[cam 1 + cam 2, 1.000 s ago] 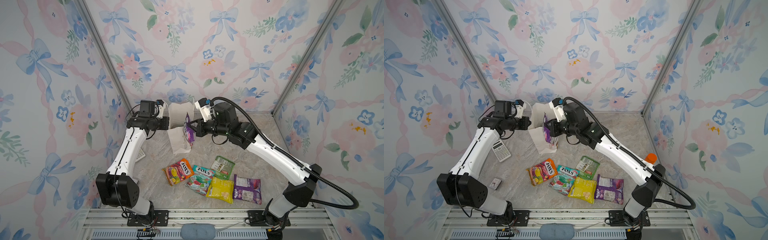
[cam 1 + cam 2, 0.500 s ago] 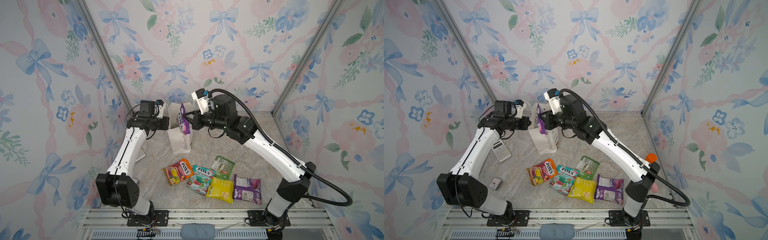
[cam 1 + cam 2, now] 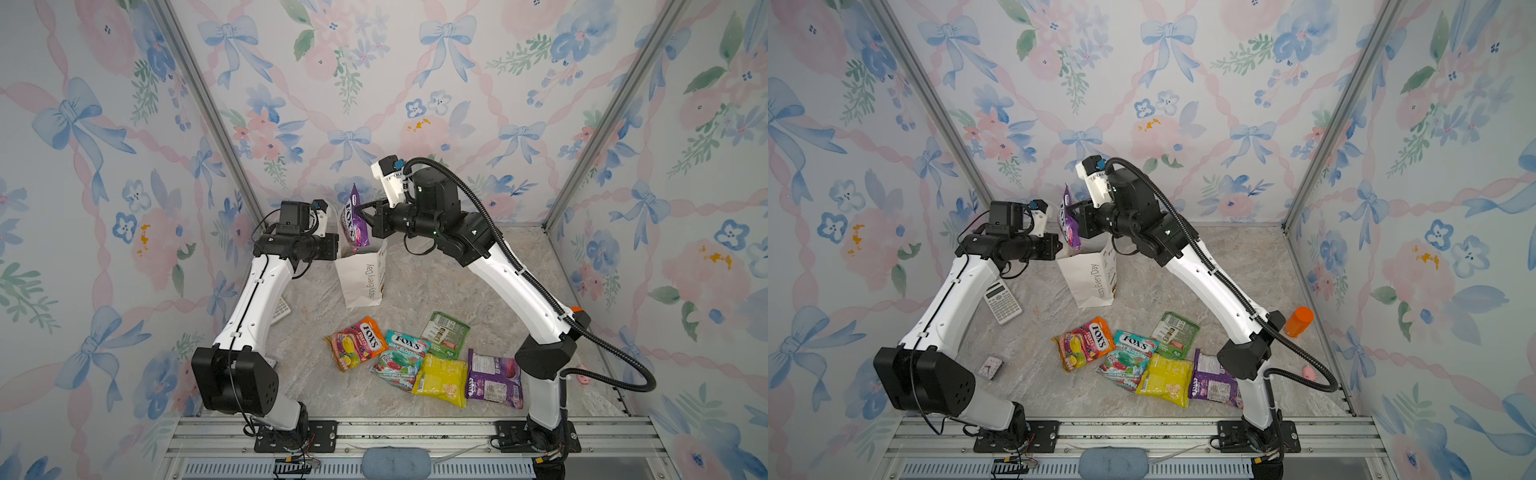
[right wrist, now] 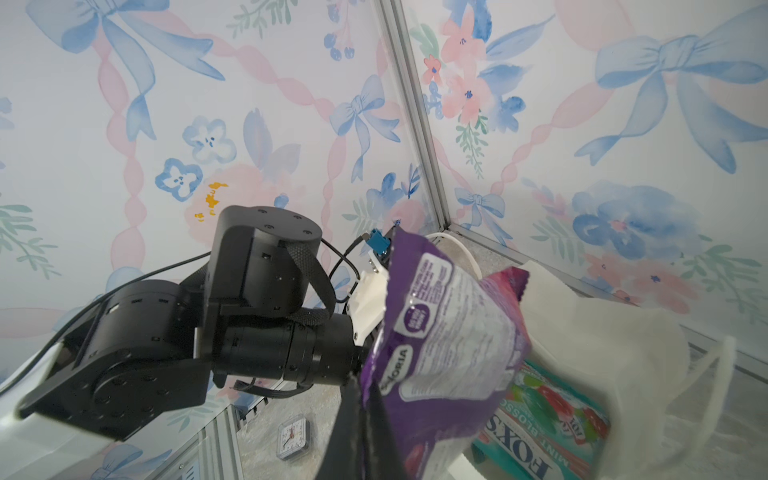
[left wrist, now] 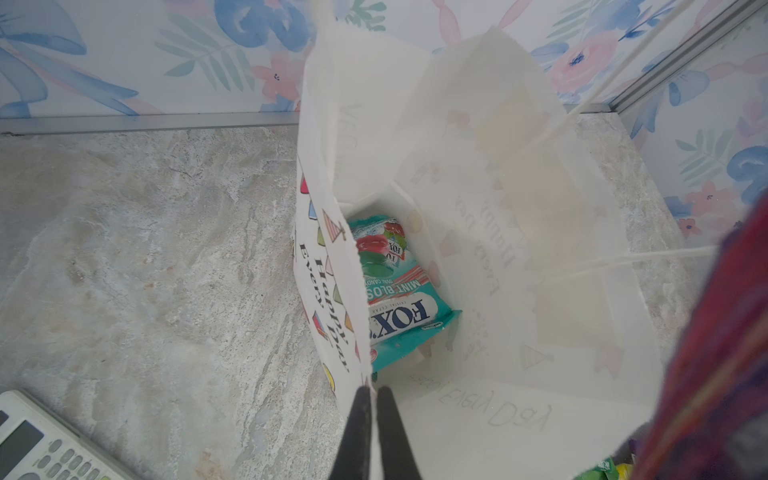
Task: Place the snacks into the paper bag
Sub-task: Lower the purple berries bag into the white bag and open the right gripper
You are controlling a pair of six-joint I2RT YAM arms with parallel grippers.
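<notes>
Upright toward the back of the table: bag (image 3: 362, 282) (image 3: 1090, 284), white, printed "Happy Every Day", mouth open.

Clamped on the bag's left rim: left gripper (image 5: 370, 388), jaws closed tight on the paper edge, plain in the left wrist view.

Above the bag's mouth: right gripper (image 3: 362, 210) (image 3: 1074, 210) (image 4: 365, 399), jaws shut on one edge of a purple packet (image 3: 353, 224) (image 3: 1068, 224) (image 4: 449, 332). Held upright, lower end down at the bag's rim. Cannot tell whether that end is inside.

At the bottom of the bag, lying flat: teal packet (image 5: 399, 299) (image 4: 540, 424), "FOX'S" print showing.

On the table in front of the bag, in both top views, a loose cluster of five:
- orange packet (image 3: 357, 343) (image 3: 1084, 343), nearest the bag's front
- second teal packet (image 3: 401, 353) (image 3: 1129, 355), touching the orange one
- green packet (image 3: 445, 334) (image 3: 1174, 334), just beside the teal
- yellow packet (image 3: 442, 380) (image 3: 1165, 380), overlapping the teal's far corner
- second purple packet (image 3: 494, 378) (image 3: 1212, 380), touching the yellow, farthest from the bag

Left of the bag, near it: calculator (image 3: 1003, 301) (image 5: 37, 444).
Farther front-left of the bag: small clock (image 3: 991, 366) (image 4: 292, 438).
Well right of the bag: orange bottle (image 3: 1298, 321), and beyond it a pink pig (image 3: 1310, 372).
</notes>
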